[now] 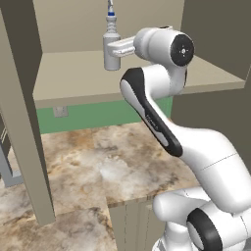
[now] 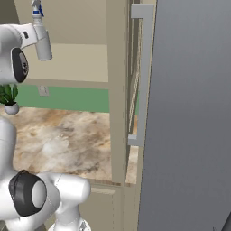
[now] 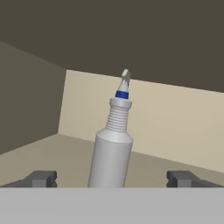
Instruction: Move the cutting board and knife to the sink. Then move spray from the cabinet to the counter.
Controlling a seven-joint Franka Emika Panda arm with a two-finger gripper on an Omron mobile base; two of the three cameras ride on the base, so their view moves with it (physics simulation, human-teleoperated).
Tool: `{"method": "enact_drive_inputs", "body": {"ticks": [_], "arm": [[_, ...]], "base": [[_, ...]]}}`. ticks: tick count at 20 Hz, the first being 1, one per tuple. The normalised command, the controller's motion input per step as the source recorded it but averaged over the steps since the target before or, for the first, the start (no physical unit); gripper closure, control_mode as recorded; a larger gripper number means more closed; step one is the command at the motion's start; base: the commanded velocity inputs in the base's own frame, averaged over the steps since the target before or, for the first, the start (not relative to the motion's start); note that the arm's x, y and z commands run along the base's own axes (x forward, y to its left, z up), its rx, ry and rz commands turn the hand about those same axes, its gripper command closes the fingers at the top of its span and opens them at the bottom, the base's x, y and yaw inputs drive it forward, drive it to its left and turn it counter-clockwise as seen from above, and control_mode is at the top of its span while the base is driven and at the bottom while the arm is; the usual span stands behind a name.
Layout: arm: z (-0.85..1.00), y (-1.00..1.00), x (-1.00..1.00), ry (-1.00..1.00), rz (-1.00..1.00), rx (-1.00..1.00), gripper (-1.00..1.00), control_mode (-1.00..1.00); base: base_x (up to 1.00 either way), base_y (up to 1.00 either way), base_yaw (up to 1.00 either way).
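1. I've got the gripper (image 3: pixel 112 178) jaws spread wide, still short of the spray (image 3: pixel 111 153).
2. Spray's a slim, smooth grey cylinder with a ribbed neck, upright on the cabinet's (image 1: pixel 147 81) flat beige shelf.

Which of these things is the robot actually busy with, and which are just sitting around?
Part of the job:
- spray, standing on the cabinet shelf
- open tool, fingers still short of the spray
- counter below

Just lying about:
- potted plant
- wall outlet
- door handle
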Motion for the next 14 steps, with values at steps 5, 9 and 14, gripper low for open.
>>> {"method": "enact_drive_inputs", "body": {"ticks": [5,9,14], "arm": [[0.0,0.07,0.3,0.0,0.0,0.0,-1.0,-1.0],[0.0,0.08,0.29,0.0,0.0,0.0,-1.0,-1.0],[0.0,0.08,0.32,-0.01,0.0,0.0,-1.0,-1.0]], "base": [[0.0,0.0,0.0],[0.0,0.0,0.0],[0.0,0.0,0.0]]}}
